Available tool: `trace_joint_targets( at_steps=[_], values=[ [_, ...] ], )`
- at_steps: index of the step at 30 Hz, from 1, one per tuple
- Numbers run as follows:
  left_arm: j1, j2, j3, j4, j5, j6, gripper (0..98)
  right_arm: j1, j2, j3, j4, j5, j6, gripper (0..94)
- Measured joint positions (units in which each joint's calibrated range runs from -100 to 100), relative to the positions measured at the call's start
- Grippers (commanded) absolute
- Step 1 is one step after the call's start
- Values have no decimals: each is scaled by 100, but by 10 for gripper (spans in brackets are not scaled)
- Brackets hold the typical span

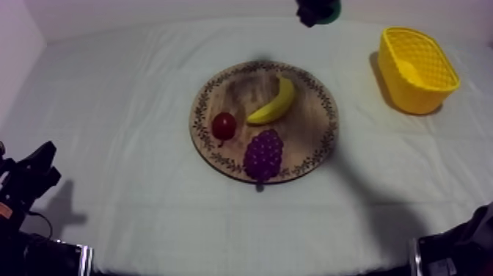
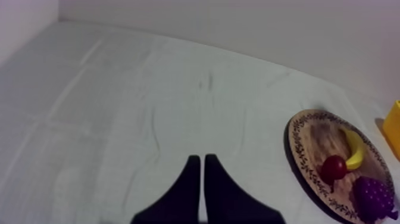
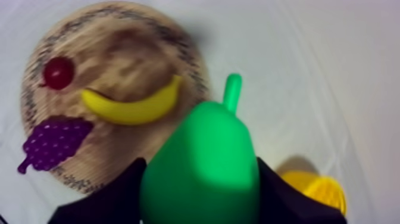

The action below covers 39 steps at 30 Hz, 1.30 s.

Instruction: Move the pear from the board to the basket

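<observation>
Green, smooth plastic: the pear (image 3: 202,159) is pear-shaped with a short stem. It is grasped between the two black fingers of the right gripper (image 1: 315,12), held clear of the round wooden board (image 1: 308,139) and outside the yellow basket (image 1: 418,88).

The board shows brown grain and a dark leaf-pattern rim. On it lie:
- a curved, glossy yellow banana (image 1: 274,103);
- a small red fruit (image 1: 224,125), round, just beside the banana's lower tip;
- a purple bunch of grapes (image 1: 263,154), knobbly, near the board's front rim.

The basket is moulded lattice plastic with a flared rim. It stands on the tabletop (image 1: 132,110), well apart from the board at the right side.

The left gripper (image 2: 202,164) is clenched on nothing, its fingers together as a narrow wedge, low over bare cloth at the left side.

The tabletop cloth is grey-white with faint creases and fold lines. A plain pale wall (image 2: 238,24) rises behind the far edge.
</observation>
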Motion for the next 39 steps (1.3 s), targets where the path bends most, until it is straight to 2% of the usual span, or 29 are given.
trace_joint_targets(
  at_steps=[5, 20, 27, 37, 39],
  values=[
    [0, 0, 0, 0, 0, 0, 1, 542, -53, 47, 83, -6, -147, 369],
    [0, 0, 0, 0, 0, 0, 1, 2418, 575, -472, 211, -174, 44, 367],
    [0, 0, 0, 0, 0, 0, 1, 2769, 992, -320, 129, -421, 63, 367],
    [0, 0, 0, 0, 0, 0, 1, 2833, 1616, -39, -12, -706, 27, 368],
    [0, 0, 0, 0, 0, 0, 1, 2852, 1737, -15, -28, -736, 24, 394]
  ],
)
